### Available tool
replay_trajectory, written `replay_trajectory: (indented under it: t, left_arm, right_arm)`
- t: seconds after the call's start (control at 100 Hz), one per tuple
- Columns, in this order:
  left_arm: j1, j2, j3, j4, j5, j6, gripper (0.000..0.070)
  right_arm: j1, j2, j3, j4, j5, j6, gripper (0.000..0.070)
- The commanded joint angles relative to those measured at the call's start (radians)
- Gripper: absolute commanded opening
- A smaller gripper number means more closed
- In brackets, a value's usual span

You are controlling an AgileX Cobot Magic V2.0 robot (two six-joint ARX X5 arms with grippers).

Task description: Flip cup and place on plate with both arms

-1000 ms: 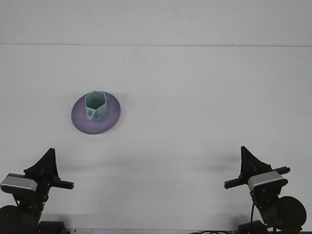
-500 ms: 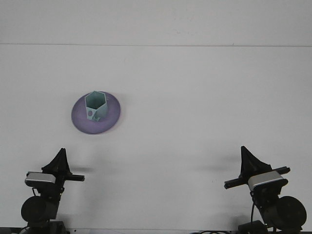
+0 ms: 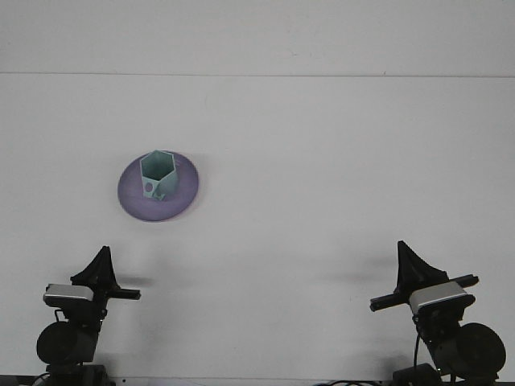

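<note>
A pale green hexagonal cup point(image 3: 158, 174) stands upright, its opening facing up, on the round purple plate point(image 3: 183, 193) left of the table's middle. Low at the front left my left gripper point(image 3: 101, 259) is shut and holds nothing, well short of the plate. At the front right my right gripper point(image 3: 405, 256) is likewise shut and empty, far from the cup. Neither gripper touches anything.
The white table point(image 3: 322, 177) runs back to a pale wall. Both arm bases point(image 3: 68, 342) sit at the near edge, one at each lower corner.
The left arm shifted to the right and drew back into a more folded pose, then nearly stopped. The right arm, cup and plate have stayed still.
</note>
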Motion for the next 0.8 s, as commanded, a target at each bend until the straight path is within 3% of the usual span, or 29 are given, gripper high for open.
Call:
replay_trajectory:
  t: [0.0,0.27,0.36,0.43,0.6,0.79]
  left_arm:
    - [0.003,-0.001,-0.020,0.011,0.002,-0.004,0.0015]
    - [0.003,-0.001,-0.020,0.011,0.002,-0.004,0.0015]
    - [0.003,-0.001,-0.020,0.011,0.002,-0.004,0.0015]
    - [0.003,-0.001,-0.020,0.011,0.002,-0.004,0.0015]
    - [0.003,-0.001,-0.020,0.011,0.002,-0.004,0.0015]
    - [0.003,-0.001,-0.020,0.011,0.002,-0.004,0.0015]
  right_arm:
    - [0.001,0.005,0.003,0.013,0.003,-0.004,0.0000]
    - [0.001,0.005,0.003,0.015,0.004,-0.008,0.0000]
    - [-0.003,0.003,0.003,0.018,0.031,-0.087,0.0000]
    - [-0.048,-0.005,-0.024,0.022,0.069,-0.101,0.0000]
    - [-0.198,-0.085,-0.217,0.148,-0.060,-0.123,0.0000]
    - [-0.237,-0.172,-0.407,0.222,-0.056,-0.121,0.0000]
